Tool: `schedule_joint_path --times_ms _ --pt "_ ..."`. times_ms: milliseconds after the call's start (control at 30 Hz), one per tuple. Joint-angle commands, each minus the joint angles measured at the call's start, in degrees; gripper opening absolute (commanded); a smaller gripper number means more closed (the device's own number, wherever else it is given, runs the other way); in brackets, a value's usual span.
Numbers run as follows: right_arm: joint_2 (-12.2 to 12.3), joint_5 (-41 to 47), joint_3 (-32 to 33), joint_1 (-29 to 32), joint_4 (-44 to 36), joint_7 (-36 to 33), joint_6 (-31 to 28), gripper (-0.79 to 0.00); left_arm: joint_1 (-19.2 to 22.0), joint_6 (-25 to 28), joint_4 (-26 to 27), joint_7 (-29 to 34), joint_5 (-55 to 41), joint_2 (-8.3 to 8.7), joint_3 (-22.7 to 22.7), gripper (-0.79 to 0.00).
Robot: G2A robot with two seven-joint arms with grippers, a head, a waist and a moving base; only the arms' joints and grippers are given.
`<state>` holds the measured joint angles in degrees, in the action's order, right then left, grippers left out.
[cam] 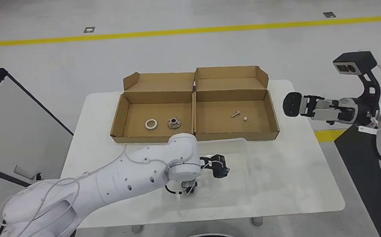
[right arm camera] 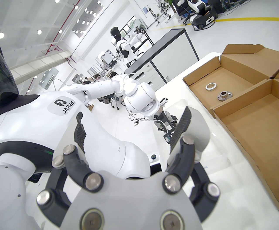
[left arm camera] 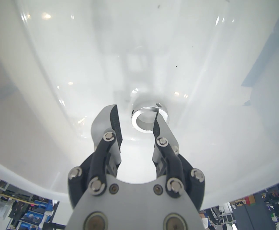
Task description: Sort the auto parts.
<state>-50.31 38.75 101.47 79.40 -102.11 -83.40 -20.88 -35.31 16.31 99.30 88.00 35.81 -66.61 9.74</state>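
Low in clear tray, left jaws half open by metal ring; right jaws wide beyond table edge.

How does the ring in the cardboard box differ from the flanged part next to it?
The ring is thin and flat; the flanged part stands taller, with a raised hub. The ring looks pale silver; the flanged part darker. The ring's hole is wide; the flanged part's bore is small. Both are round metal, lying flat and apart in one box compartment.
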Motion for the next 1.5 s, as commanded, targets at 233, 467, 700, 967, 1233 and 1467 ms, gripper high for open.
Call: schedule_joint_path --times_ms 233,467,700,967,1233,1467 --pt "0.0 0.0 0.0 0.0 0.0 0.0 0.0 0.0 -0.9 0.0 -2.2 0.0 1.5 -1.36 0.0 -0.416" --pt "0.0 0.0 0.0 0.0 0.0 0.0 0.0 0.0 -1.1 0.0 -2.5 0.0 1.6 -1.2 0.0 -0.449" --pt "0.0 0.0 0.0 0.0 0.0 0.0 0.0 0.0 -1.6 0.0 -2.2 0.0 1.4 -1.24 0.0 -0.502" --pt "0.0 0.0 0.0 0.0 0.0 0.0 0.0 0.0 -1.7 0.0 -2.6 0.0 1.4 -1.49 0.0 -0.505" --pt "0.0 0.0 0.0 0.0 0.0 0.0 0.0 0.0 -1.9 0.0 -3.1 0.0 2.0 -1.64 0.0 -0.499" --pt "0.0 0.0 0.0 0.0 0.0 0.0 0.0 0.0 -2.5 0.0 -3.7 0.0 2.7 -2.03 0.0 -0.57"
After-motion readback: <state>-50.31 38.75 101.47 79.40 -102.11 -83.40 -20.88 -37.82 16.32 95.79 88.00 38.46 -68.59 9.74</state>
